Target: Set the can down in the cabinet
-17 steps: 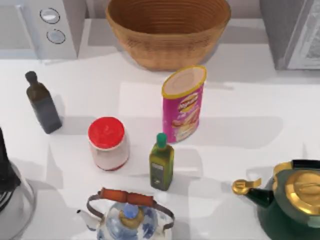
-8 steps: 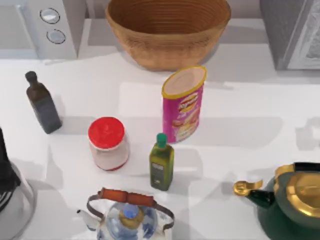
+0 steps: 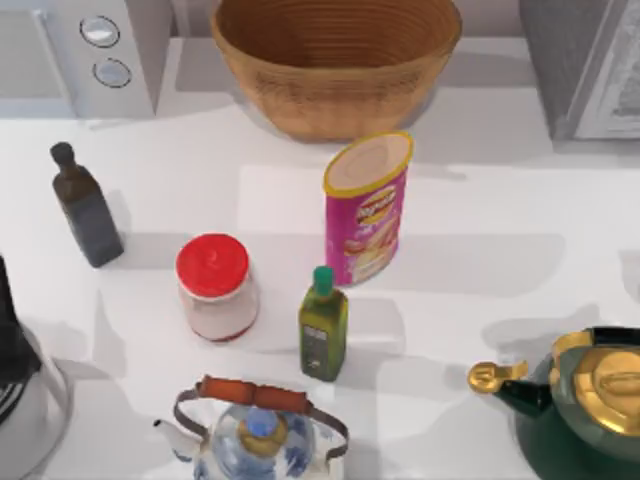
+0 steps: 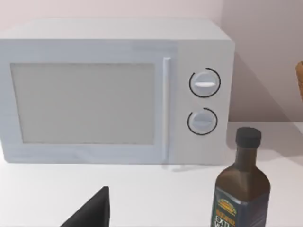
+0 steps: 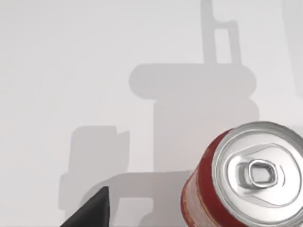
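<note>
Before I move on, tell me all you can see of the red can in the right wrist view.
The can is red-walled with a pale band of print low on its side, and looks like metal. Its silver lid carries an unopened pull tab inside a raised rim. It stands upright on the white table, seen from above at a slant and cut off by the frame's edge. Nothing visibly touches it besides the table; arm shadows fall behind it.

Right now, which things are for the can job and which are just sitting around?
For the job:
red can
grey cabinet

Just sitting around:
microwave
basket
crisp tube
red-lidded jar
green oil bottle
dark bottle
green teapot
</note>
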